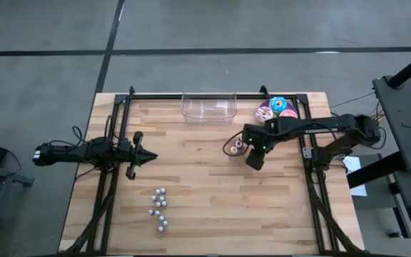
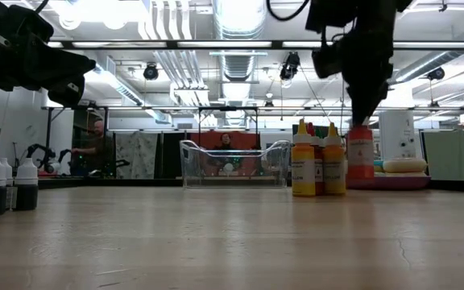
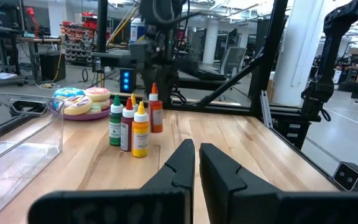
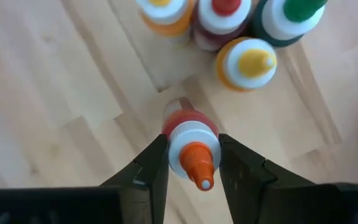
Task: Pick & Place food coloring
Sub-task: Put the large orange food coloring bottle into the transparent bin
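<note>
Right gripper (image 4: 193,163) pinching the white-collared, orange-tipped red food-coloring bottle (image 4: 190,144) just beside its group (image 4: 229,25), toward the wooden table's (image 1: 205,214) right edge (left gripper (image 3: 196,163) pressed together, idle): lift straight up, avoiding neighbours.

Wooden table (image 1: 205,214), light planks, black rail frame along its sides. Clear plastic container (image 1: 208,107) at the 12 o'clock edge of the table, upright, open top; in the low view it shows as a transparent tub (image 2: 234,165). Plate of frosted doughnuts (image 1: 276,108) at about 1 o'clock, just beside the container; pink and blue icing visible. Cluster of small white-topped bottles with dark contents at about 7 o'clock, strung out in a loose line, well apart from everything else.
</note>
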Robot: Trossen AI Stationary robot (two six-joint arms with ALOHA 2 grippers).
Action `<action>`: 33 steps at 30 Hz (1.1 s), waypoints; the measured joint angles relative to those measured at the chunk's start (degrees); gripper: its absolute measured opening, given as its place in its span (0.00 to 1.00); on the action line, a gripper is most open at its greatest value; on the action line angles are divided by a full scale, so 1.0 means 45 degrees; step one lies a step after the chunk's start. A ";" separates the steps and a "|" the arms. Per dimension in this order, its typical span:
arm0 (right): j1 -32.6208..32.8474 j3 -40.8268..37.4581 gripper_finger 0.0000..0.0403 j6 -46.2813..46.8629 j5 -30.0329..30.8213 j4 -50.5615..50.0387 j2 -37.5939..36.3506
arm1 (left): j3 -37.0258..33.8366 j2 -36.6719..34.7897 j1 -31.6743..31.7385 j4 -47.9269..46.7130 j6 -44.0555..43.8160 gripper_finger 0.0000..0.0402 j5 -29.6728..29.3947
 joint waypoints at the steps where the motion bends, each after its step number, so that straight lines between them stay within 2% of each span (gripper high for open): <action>1: 0.0028 0.0000 0.26 0.0004 -0.0121 -0.0121 -0.0197 | 0.0000 -0.0002 -0.0001 0.0000 0.0000 0.00 0.0000; 9: 0.0019 0.0297 0.26 -0.0080 -0.1622 -0.0162 -0.1821 | 0.0005 -0.0005 0.0001 0.0000 0.0000 0.00 0.0000; 15: -0.0316 0.1556 0.26 -0.1469 -0.2025 -0.0448 -0.2180 | 0.0005 -0.0004 0.0000 0.0000 0.0000 0.00 0.0000; 27: -0.2397 0.4241 0.26 -0.6518 -0.1861 -0.0923 -0.0929 | 0.0000 -0.0005 0.0004 0.0000 0.0000 0.00 0.0000; 33: -0.3395 0.5106 0.26 -0.8031 -0.1846 -0.0915 -0.0044 | 0.0005 -0.0005 0.0002 0.0000 0.0000 0.00 0.0000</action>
